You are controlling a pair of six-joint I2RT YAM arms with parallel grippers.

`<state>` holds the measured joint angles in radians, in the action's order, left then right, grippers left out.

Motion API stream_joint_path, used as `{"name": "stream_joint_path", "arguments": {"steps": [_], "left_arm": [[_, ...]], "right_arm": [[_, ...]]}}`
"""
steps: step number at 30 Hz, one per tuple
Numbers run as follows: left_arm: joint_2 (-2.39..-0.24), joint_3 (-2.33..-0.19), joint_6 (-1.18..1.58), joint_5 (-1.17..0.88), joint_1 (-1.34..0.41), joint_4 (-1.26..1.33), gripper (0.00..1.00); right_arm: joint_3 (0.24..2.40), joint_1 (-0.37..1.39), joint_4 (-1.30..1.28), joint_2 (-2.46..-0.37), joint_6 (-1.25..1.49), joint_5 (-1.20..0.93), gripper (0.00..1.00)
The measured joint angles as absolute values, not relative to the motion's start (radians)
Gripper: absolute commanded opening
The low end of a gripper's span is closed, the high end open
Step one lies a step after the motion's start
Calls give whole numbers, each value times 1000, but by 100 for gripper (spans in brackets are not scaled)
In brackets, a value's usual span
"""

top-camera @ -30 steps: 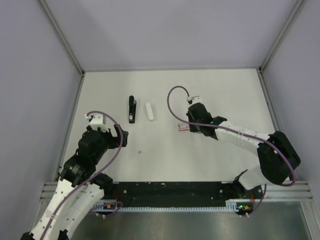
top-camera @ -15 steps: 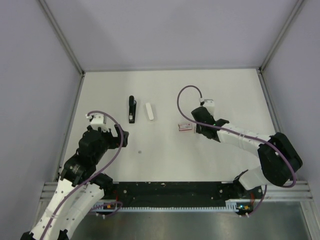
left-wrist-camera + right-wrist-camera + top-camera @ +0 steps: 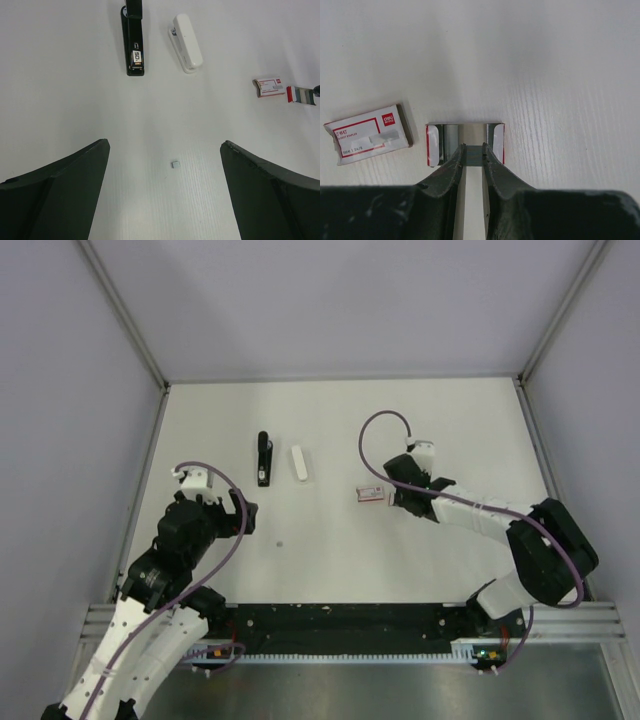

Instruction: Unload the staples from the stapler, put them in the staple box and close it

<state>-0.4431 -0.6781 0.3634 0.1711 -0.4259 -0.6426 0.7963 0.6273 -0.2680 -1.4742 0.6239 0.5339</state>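
My left gripper [image 3: 166, 144] hangs wide open, well short of the stapler [image 3: 134, 42], which lies beside a white block [image 3: 187, 36]. My right gripper [image 3: 473, 150] pinches a strip of staples over a tray [image 3: 440, 142] beside the box [image 3: 367, 134]. One staple bit [image 3: 175, 164] lies loose.

1. Lab-type robot test cell, not a home.
2. Bare white table [image 3: 400, 560] is boxed in left, right and far by grey panels [image 3: 340, 300] with aluminium posts [image 3: 125, 315].
3. Left arm [image 3: 170, 560] and right arm [image 3: 480, 520] are bolted to a black rail [image 3: 340, 618] at the near edge.
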Motion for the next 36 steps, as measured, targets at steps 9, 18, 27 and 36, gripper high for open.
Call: {"name": "stream_joint_path", "arguments": {"steps": [9, 18, 27, 36], "left_arm": [[-443, -678, 363, 171, -426, -643, 99], [-443, -677, 363, 171, -426, -641, 99], [-443, -677, 363, 171, -426, -640, 99], [-443, -677, 363, 171, -426, -639, 99]], "right_arm": [[796, 611, -228, -1532, 630, 531, 6], [796, 610, -202, -1550, 629, 521, 9], [796, 610, -201, -1556, 629, 519, 15], [796, 610, -202, -1556, 629, 519, 25]]}}
